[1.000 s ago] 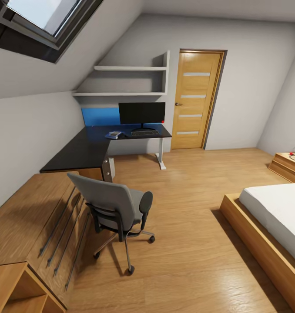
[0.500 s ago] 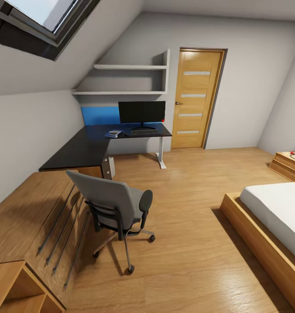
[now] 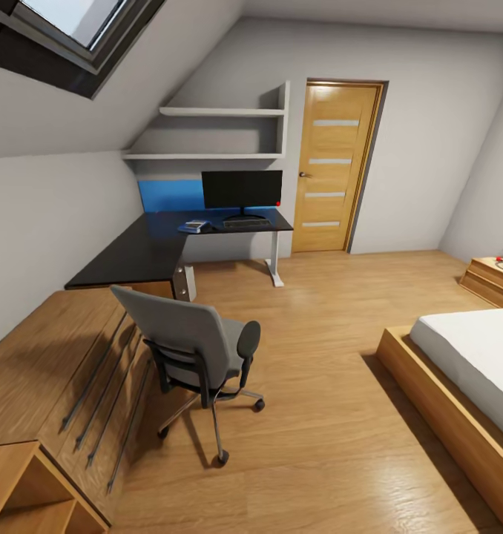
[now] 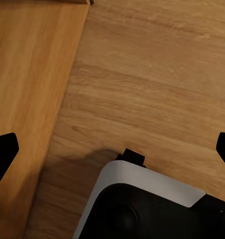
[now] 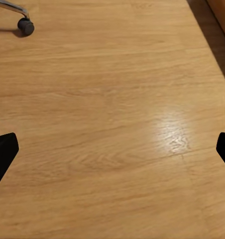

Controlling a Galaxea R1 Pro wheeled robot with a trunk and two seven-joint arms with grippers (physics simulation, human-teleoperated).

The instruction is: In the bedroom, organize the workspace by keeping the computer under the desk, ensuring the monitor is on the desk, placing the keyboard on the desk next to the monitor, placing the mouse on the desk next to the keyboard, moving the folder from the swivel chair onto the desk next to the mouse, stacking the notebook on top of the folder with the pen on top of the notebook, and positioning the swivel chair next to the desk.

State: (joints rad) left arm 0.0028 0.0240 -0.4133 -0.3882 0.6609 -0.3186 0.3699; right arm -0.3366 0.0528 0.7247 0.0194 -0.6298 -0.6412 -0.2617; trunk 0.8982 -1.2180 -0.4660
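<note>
Down low, the left gripper (image 4: 112, 149) hangs over the wood floor (image 4: 152, 74). Its two black fingertips (image 4: 4, 152) sit far apart at the edges of the left wrist view, with nothing between them. A white and black part of the robot (image 4: 142, 204) is under it, and a light wooden board (image 4: 28, 99) lies beside the floor there. The right gripper (image 5: 112, 152) is over bare floor too. Its fingertips (image 5: 3, 152) are also wide apart and hold nothing. A small chair wheel (image 5: 26, 26) shows far off in that view.

In the head view, the low wooden shelf unit (image 3: 51, 400) is closest, on the left. Just beside it stands the swivel chair (image 3: 196, 356), with its grey back turned to the camera, so its seat is partly hidden. The chair is well apart from the far part of the desk (image 3: 140, 252). On the right is a bed (image 3: 474, 356) in a wooden frame, and past it a small wooden bedside table (image 3: 492, 278).

Farther back, the black desk runs along the left wall and turns at the corner. A light grey box, the computer (image 3: 190, 282), peeks out under the desk. On the far desk top stands the monitor (image 3: 242, 190), with the keyboard (image 3: 245, 223) just in front of it. A small flat thing, maybe the notebook (image 3: 196, 226), lies near the keyboard. It is too small to tell more. Behind is a blue wall panel (image 3: 170, 196), white shelves (image 3: 222, 133) above, and a wooden door (image 3: 334, 167).
</note>
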